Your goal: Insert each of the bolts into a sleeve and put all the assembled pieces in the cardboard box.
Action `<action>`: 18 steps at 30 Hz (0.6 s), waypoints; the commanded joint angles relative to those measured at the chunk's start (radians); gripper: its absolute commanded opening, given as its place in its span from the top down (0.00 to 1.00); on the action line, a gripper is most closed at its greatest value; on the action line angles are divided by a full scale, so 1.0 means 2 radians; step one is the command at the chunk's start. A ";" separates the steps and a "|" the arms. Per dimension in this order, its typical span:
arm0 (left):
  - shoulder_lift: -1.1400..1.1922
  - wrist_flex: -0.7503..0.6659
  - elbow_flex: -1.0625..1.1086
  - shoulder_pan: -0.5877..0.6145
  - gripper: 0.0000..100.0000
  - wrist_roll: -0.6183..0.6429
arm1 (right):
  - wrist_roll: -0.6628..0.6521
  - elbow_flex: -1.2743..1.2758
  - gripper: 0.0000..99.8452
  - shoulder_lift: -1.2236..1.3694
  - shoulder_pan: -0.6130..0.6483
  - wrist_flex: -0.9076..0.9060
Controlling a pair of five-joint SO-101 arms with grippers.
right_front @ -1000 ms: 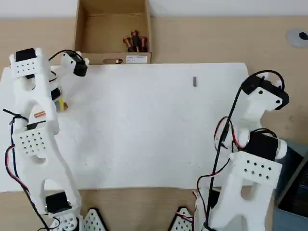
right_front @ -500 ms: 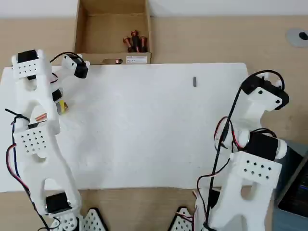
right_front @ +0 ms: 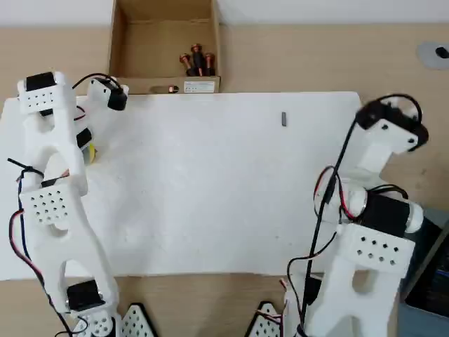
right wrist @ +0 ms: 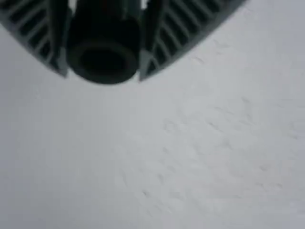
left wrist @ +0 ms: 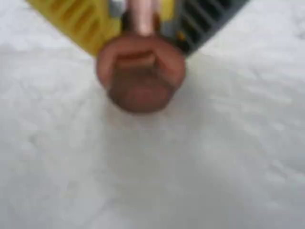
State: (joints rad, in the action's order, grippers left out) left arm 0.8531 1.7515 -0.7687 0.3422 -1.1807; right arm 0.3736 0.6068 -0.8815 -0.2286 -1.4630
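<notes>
My left gripper [left wrist: 143,19] is shut on a copper bolt [left wrist: 141,76], whose head faces the camera just above the white mat [left wrist: 157,181]; one finger is yellow, the other dark. In the high view this gripper [right_front: 88,152] sits at the mat's left edge, mostly under the arm. My right gripper [right wrist: 102,24] is shut on a dark sleeve [right wrist: 102,59], its open bore toward the camera, above the mat. The cardboard box [right_front: 126,49] stands at the back and holds a few assembled copper pieces [right_front: 196,60].
A small grey piece [right_front: 284,119] lies on the mat [right_front: 210,189] at the back right. A small copper piece [right_front: 173,89] rests on the box's front wall. A dark bin [right_front: 428,281] stands off the mat at the right.
The right arm's wrist has shifted slightly right and back. The left arm has turned a little, so the copper bolt seen beside it earlier is now tucked under the arm.
</notes>
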 commanded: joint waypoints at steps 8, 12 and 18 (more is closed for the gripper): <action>-0.234 0.001 0.078 -0.041 0.99 0.167 | -0.006 -0.124 0.99 -0.012 0.068 -0.077; -0.356 0.001 0.160 -0.063 1.00 0.277 | -0.036 -0.152 0.99 -0.013 0.066 -0.115; -0.550 0.001 0.298 -0.105 1.00 0.297 | -0.071 -0.175 0.99 -0.046 0.067 -0.144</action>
State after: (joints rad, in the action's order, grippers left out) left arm -0.0184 1.7438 -0.2670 0.1749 -0.6084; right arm 0.2708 0.3092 -0.9229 -0.1059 -1.7423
